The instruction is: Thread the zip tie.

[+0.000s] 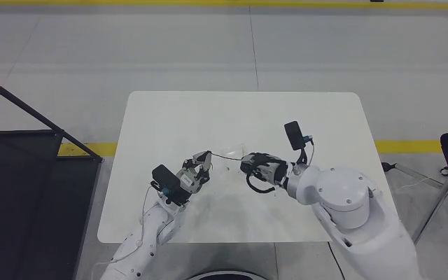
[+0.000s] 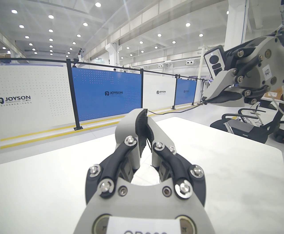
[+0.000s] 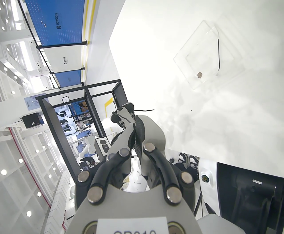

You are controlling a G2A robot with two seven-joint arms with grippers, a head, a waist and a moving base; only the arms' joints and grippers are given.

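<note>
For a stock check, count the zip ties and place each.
2. One zip tie is held between the left gripper and right gripper; the other zip tie lies in the clear tray. More could be hidden.

White desk point(image 1: 315, 133) with rounded corners stands on grey floor point(image 1: 210, 49). Clear plastic tray point(image 3: 188, 51) lies flat on the desk top, with a small brownish bit point(image 3: 199, 75) on it. Yellow floor line point(image 1: 413, 146) shows on both sides of the desk. Dark mesh panel point(image 1: 35, 203) in a black frame stands off the desk's left side. Beyond the desk is a black-posted fence with blue panels point(image 2: 105, 93) and white perforated panels point(image 2: 33, 97). Black office chair point(image 2: 244, 129) sits past a desk corner. Ceiling lights point(image 2: 51, 16) are lit.
</note>
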